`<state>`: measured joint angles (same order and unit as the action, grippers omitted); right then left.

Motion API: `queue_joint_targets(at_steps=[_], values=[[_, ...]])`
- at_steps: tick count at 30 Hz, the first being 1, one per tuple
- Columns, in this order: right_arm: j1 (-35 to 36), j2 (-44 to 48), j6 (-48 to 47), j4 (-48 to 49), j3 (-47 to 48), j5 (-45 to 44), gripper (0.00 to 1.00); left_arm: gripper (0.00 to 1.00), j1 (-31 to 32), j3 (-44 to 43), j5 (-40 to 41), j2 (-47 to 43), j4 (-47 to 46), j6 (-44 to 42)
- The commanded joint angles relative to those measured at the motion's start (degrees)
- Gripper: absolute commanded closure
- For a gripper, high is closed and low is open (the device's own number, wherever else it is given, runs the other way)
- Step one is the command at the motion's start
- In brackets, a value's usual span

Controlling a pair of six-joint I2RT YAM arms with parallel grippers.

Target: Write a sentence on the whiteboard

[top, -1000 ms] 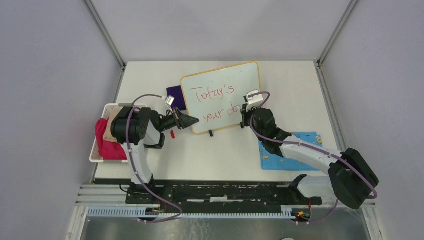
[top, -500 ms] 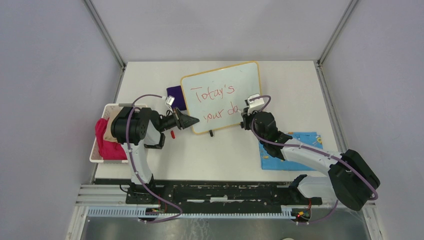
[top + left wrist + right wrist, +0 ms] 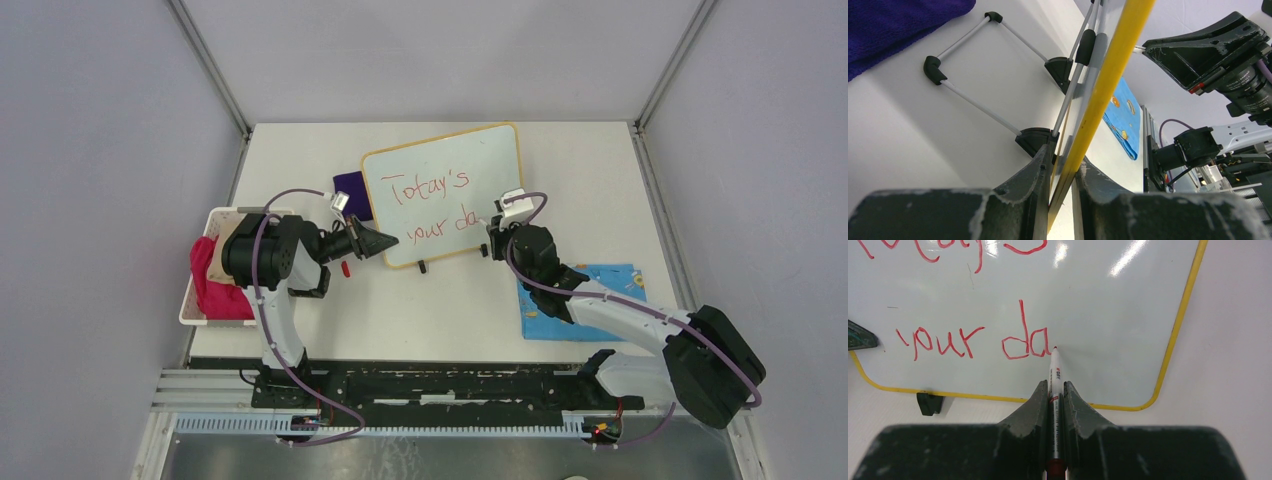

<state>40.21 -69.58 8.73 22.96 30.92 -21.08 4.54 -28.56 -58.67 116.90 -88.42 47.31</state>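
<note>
The whiteboard [image 3: 445, 190] with its yellow frame stands tilted on the table's middle. In red it reads "Totay's" above "your da" [image 3: 975, 340]. My left gripper [image 3: 390, 242] is shut on the board's lower left edge; in the left wrist view the yellow frame [image 3: 1098, 95] runs between the jaws of that gripper [image 3: 1062, 172]. My right gripper [image 3: 490, 237] is shut on a white marker [image 3: 1054, 375] with a red tip, which touches the board just right of the "a". The same gripper shows in the right wrist view [image 3: 1053, 390].
A purple cloth [image 3: 347, 187] lies behind the board's left side. A white basket [image 3: 195, 300] holding a pink cloth [image 3: 212, 285] sits at the left. A blue patterned cloth [image 3: 600, 275] lies under the right arm. A small red cap [image 3: 346, 268] lies near the left gripper.
My right gripper with the marker has moved slightly right and down along the second line. The left gripper and the board have not moved.
</note>
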Motion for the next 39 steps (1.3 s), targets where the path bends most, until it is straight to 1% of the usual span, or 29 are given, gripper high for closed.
queue_joint_targets(at_steps=[1,23,39], values=[[-0.2,1.1,-0.3,2.2,2.2,-0.8,1.00,0.98,0.1,0.1,1.0,1.9,-8.6,2.7],[-0.9,-2.5,0.0,3.1,4.7,-0.2,1.00,0.98,0.1,0.0,0.9,2.0,-8.6,2.7],[-1.5,-1.1,0.7,3.0,-0.1,-0.9,1.00,0.98,0.1,0.1,1.0,1.8,-8.6,2.7]])
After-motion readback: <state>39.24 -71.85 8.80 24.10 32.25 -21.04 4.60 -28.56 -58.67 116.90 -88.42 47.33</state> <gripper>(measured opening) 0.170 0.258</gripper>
